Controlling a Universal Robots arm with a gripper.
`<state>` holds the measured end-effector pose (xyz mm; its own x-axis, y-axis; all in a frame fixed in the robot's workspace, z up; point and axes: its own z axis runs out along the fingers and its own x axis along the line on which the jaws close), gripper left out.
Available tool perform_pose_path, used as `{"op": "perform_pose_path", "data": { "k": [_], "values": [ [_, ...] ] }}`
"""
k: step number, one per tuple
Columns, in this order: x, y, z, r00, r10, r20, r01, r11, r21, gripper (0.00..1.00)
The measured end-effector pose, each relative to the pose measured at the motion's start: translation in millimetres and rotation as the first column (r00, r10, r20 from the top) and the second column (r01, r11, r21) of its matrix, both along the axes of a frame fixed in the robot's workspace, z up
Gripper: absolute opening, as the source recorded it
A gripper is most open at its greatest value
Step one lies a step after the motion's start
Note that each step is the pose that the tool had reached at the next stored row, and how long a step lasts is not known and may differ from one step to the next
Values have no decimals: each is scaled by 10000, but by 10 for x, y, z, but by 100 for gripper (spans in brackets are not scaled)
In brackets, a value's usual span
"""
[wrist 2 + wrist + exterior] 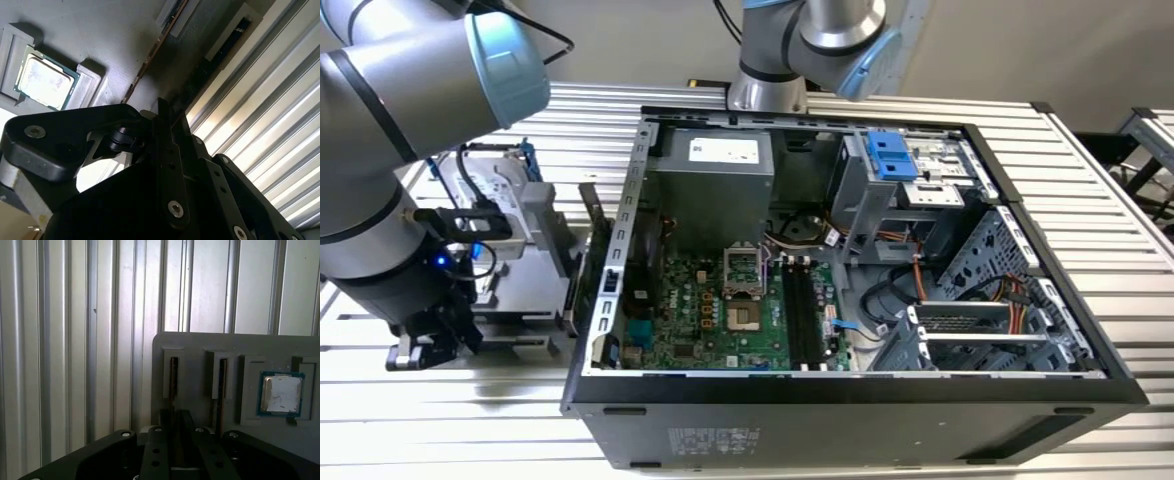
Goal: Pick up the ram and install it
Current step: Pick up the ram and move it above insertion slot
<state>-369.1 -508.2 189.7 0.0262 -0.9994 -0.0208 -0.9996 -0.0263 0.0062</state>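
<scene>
I have the gripper (434, 345) down low over the grey parts tray (200, 345), which sits on the slatted metal table (1094, 150) at the exterior view's left, just beside the open computer case (854, 395). The ram (173, 377) is in that tray, outside the case, standing on its long edge in a narrow slot. In both wrist views the gripper lines up with the middle of the stick nearest to it. A second stick (221, 380) stands in the neighbouring slot, and a processor chip (281, 394) lies flat in a pocket on the far side of that one. The gripper is parted, but I cannot tell whether it touches the ram, because its own dark body hides the place where the two meet. As for handling, I judge the ram to be very light, and stiff along its length but thin and brittle, so a twist or a hard squeeze could crack the board or damage a chip. With the stick on edge, only a thin upper strip is on offer. I reckon the sound hold is across its two flat faces, near the middle of its length so it hangs level, with modest force and well clear of the contact edge buried in the slot.
</scene>
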Motion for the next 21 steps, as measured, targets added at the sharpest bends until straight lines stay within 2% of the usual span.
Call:
{"op": "perform_pose_path", "data": {
  "k": [1,2,17,21],
  "values": [
    [0,0,0,10000,2,0,-2,10000,0,100],
    [0,0,0,10000,3,0,-3,10000,0,0],
    [0,0,2,10000,28,-1,-28,10000,-2,0],
    [0,0,34,10000,28,-1,-28,10000,-1,0]
  ]
}}
